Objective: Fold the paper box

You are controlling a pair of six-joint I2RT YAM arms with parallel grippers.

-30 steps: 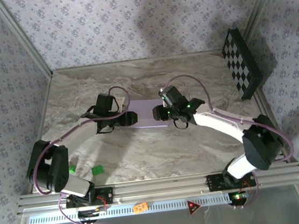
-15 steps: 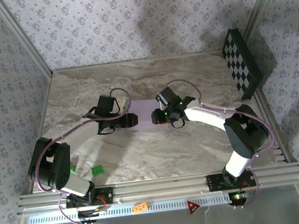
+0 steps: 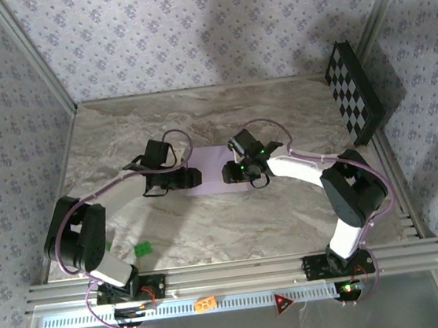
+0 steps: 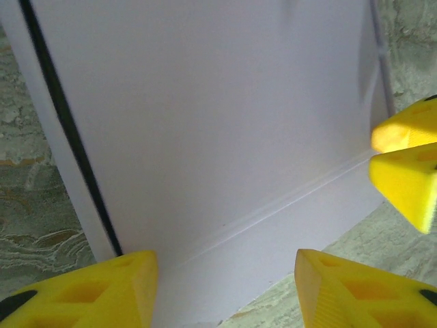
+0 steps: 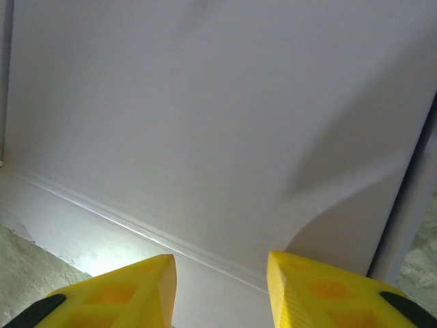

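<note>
While both arms reach in, the count is: one paper box [image 3: 213, 177], two arms, two grippers, one checkerboard panel [image 3: 356, 99], two green scraps [image 3: 142, 249].

The box lies lavender side up near the middle of the marble table [image 3: 234, 225], directly between the two grippers. The panel leans at the far right corner, well apart from the box. The green scraps sit near the front left, close to the left arm's base.

The left arm [image 3: 112, 194] is folded at its elbow near the left front and stretches up and right across the table, wrist low. The left gripper [image 3: 193, 175] sits at the box's left end. In the left wrist view its yellow fingers [image 4: 102, 294] stand apart, and a creased lavender flap runs into the gap between them. Jaws open, not clamped. Whether the tips touch the card cannot be told.

The right arm [image 3: 307, 171] bends at its elbow on the right, and its white forearm runs left toward the box. The right gripper [image 3: 231, 172] sits at the box's right end, facing the left one. In its wrist view the two yellow fingers stand apart but narrower, with a folded crease just ahead. Jaws open, nothing pinched between them. The right gripper's fingertips also show at the right edge of the left wrist view, just above the flap.
</note>
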